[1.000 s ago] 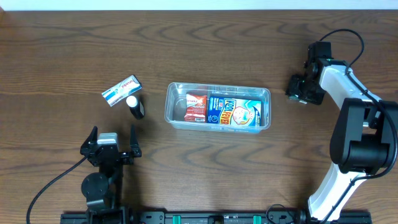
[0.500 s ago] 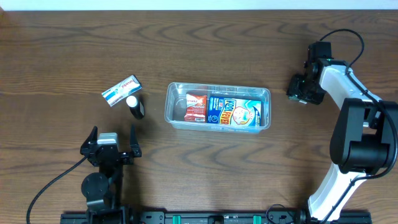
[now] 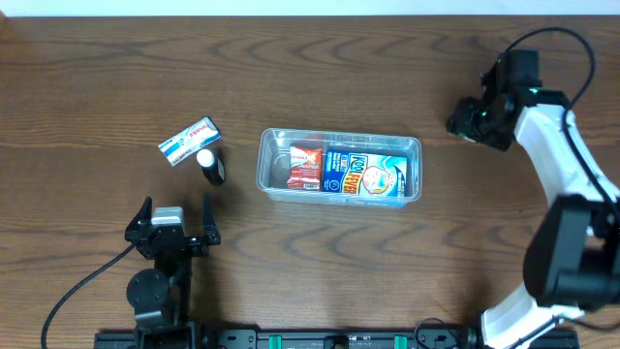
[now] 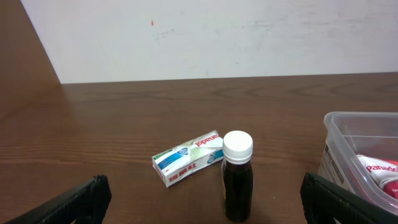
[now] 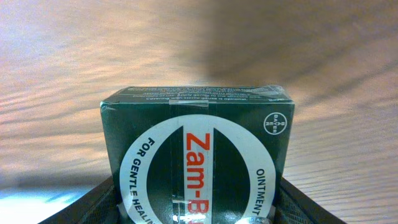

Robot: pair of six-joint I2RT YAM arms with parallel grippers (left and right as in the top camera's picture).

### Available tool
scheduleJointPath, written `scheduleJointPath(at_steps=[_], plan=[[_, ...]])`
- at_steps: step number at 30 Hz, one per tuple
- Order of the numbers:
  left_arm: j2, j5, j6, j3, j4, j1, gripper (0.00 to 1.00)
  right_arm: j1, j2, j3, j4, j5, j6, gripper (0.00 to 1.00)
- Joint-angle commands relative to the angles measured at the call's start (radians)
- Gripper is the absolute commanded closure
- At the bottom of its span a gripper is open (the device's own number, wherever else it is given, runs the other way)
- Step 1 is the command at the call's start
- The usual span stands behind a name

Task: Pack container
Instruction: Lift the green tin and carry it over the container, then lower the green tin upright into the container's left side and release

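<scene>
The clear plastic container [image 3: 339,167] sits mid-table and holds a red packet [image 3: 304,166] and a blue box [image 3: 364,175]; its corner shows in the left wrist view [image 4: 364,155]. My right gripper [image 3: 469,121] is at the far right, shut on a dark green Zam-Buk ointment box [image 5: 198,155], held above the table. My left gripper [image 3: 174,225] is open and empty near the front left. A dark bottle with a white cap [image 3: 209,165] [image 4: 237,176] stands upright ahead of it, next to a white and blue box [image 3: 188,141] [image 4: 188,158].
The table is dark brown wood [image 3: 320,262]. A white wall [image 4: 217,37] rises behind the far edge. A black cable [image 3: 82,286] trails from the left gripper.
My right gripper has lifted and shifted slightly up and back with the green ointment box in it. The left arm and the other things have not moved.
</scene>
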Motion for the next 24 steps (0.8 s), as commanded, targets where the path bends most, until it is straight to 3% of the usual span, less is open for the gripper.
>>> scheduleJointPath(at_steps=[1,7,16,24], plan=[[0.0,0.007,-0.009,-0.017,-0.033,0.005,0.02,0.01,-0.093,0.004,0.003,-0.224,-0.02,0.38],[0.0,0.007,-0.009,-0.017,-0.033,0.005,0.02,0.078,-0.182,0.004,0.015,-0.4,-0.018,0.38],[0.0,0.007,-0.009,-0.017,-0.033,0.005,0.02,0.332,-0.195,0.004,0.051,-0.41,0.01,0.38],[0.0,0.007,-0.009,-0.017,-0.033,0.005,0.02,0.607,-0.183,0.003,0.079,-0.103,0.156,0.38]])
